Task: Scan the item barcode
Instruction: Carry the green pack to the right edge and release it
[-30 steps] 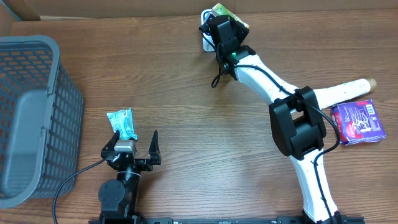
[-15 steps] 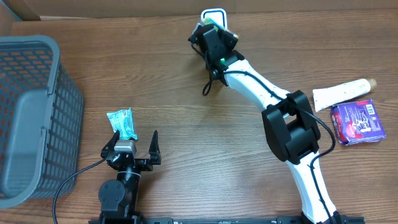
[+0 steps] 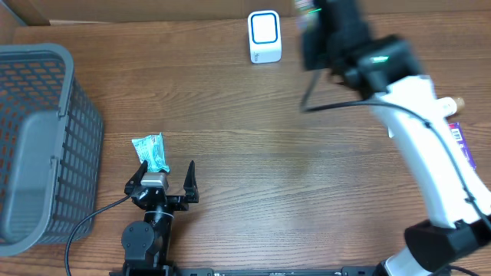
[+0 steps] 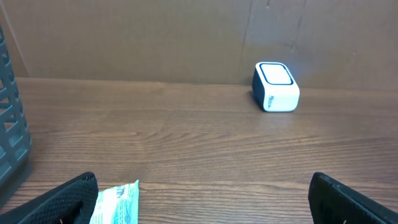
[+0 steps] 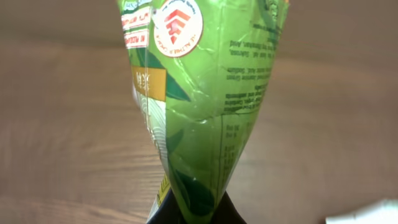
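Grip the green bag (image 5: 199,93) tight in the shut right gripper (image 5: 189,214) (high up, off to the right of the white scanner (image 3: 265,36)). Swing it quickly to the right, away from the scanner. Leave the open, empty left gripper (image 3: 163,178) alone.
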You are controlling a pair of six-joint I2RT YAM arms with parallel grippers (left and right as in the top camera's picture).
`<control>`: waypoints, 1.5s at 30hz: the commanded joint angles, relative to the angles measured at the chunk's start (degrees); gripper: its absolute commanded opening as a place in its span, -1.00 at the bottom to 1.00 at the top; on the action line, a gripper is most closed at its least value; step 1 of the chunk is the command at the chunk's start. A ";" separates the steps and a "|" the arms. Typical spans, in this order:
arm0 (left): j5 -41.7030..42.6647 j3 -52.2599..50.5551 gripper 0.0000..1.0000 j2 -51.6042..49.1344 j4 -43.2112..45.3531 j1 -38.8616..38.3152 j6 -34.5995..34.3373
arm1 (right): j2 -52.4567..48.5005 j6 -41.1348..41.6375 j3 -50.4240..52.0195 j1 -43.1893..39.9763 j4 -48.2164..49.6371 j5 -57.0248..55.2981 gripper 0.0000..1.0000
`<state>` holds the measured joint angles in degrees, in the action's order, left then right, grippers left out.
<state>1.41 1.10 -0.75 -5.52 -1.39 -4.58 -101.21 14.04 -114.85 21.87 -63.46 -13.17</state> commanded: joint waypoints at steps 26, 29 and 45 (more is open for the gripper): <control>-0.37 -0.37 0.99 0.50 0.17 0.39 -1.01 | -15.82 26.62 19.76 -31.78 12.76 3.63 -0.33; -0.37 -0.37 0.99 0.50 0.17 0.39 -1.01 | -15.82 26.43 19.74 -31.80 9.70 4.48 -0.13; -0.37 -0.37 0.99 0.50 0.17 0.39 -1.01 | -9.42 3.67 9.03 -20.37 -5.97 31.95 0.24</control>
<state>1.41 1.10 -0.75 -5.50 -1.39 -4.58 -113.97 25.58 -103.94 -4.01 -69.82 8.36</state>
